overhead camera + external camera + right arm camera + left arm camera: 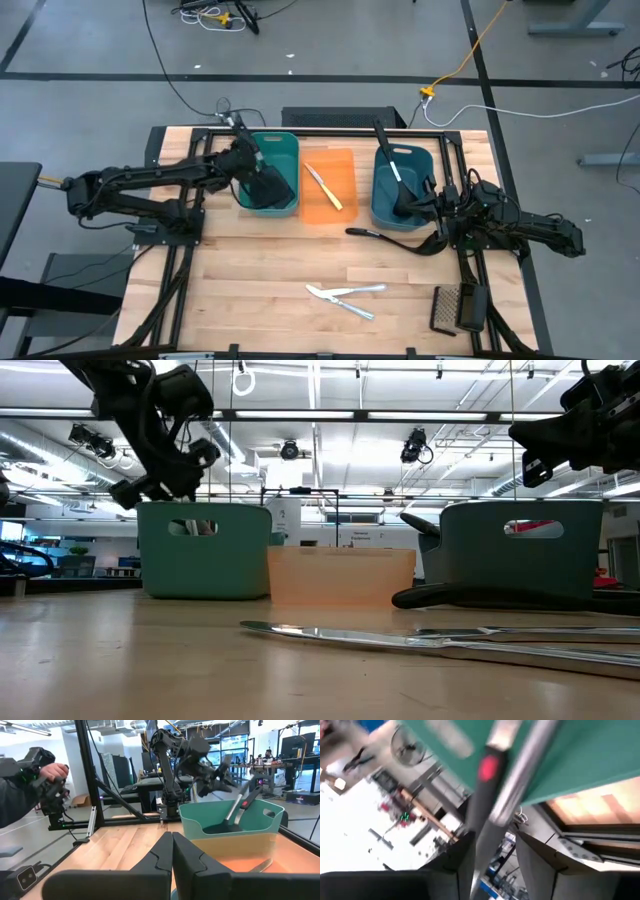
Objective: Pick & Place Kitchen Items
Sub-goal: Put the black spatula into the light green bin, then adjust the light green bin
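A black spatula's head point(270, 190) lies in the teal tub point(285, 140), and its steel-and-black handle point(492, 795) leans up out of it. My left gripper point(250, 153) hangs open over the tub's left end with that handle between its fingers point(457, 865). A pale yellow knife point(325, 187) lies in the orange tub point(345, 160). A black long-handled utensil point(390, 165) stands in the blue tub point(420, 155). A black ladle point(385, 237) and two silver knives point(345, 295) lie on the table. My right gripper point(172, 850) waits shut by the blue tub's near right corner. My left gripper's open fingers stand on either side of the spatula's handle point(480, 850), near its free end, coming slantwise from the table's left. The handle runs close along one finger, with a gap to the other. I cannot tell whether it touches. The spatula's head rests in the teal tub.
A metal grater lies at the table's near right corner. The three tubs stand in a row along the far side. Bare wood lies at the near left. Beyond the table, a person's hand point(47, 777) holds a control handle.
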Robot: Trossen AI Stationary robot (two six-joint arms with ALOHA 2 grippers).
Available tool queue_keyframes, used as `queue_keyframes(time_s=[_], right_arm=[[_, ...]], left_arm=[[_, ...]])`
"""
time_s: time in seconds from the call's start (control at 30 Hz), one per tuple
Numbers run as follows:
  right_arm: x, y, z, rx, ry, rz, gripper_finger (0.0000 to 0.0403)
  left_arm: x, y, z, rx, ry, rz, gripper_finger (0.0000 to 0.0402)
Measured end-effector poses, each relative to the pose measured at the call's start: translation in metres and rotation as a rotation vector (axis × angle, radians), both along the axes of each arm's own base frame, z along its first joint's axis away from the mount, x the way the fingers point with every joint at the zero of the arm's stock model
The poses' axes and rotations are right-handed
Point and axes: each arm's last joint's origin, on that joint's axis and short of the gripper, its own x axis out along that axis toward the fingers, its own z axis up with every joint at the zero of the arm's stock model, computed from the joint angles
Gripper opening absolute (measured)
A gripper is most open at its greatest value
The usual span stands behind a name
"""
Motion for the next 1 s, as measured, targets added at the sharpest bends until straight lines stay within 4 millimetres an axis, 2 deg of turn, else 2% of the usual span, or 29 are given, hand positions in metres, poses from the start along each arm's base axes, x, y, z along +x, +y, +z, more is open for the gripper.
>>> queue_keyframes(time_s=[0.17,0.27,0.4,0.5,0.63,0.73,0.87,1.0], right_arm=[[0.0,0.0,0.0,-0.002,0.0,-0.001,0.0007],[0.0,0.0,0.0,-0.004,0.0,-0.001,0.0007],[0.0,0.0,0.0,-0.019,-0.001,-0.003,0.0007],[0.0,0.0,0.0,-0.017,-0.001,-0.003,0.0007],[0.0,0.0,0.0,-0.02,-0.001,-0.004,0.0007],[0.0,0.0,0.0,-0.041,-0.003,-0.006,0.0007],[0.0,0.0,0.0,-0.043,-0.004,-0.006,0.0007],[0.0,0.0,0.0,-0.04,-0.004,-0.006,0.0007]], left_arm=[[0.001,-0.005,0.025,0.046,-0.116,0.051,0.0134],[-0.001,-0.013,0.045,0.0,-0.269,0.063,0.0131],[0.001,-0.032,0.07,-0.29,-0.64,0.111,0.0115],[0.008,-0.046,0.083,-0.665,-0.867,0.228,0.0089],[0.023,-0.066,0.086,-1.017,-0.959,0.333,0.0056],[0.032,-0.083,0.077,-1.104,-0.91,0.366,0.0054],[0.045,-0.096,0.064,-1.136,-0.841,0.416,0.0089],[0.058,-0.1,0.045,-1.114,-0.748,0.45,0.0151]])
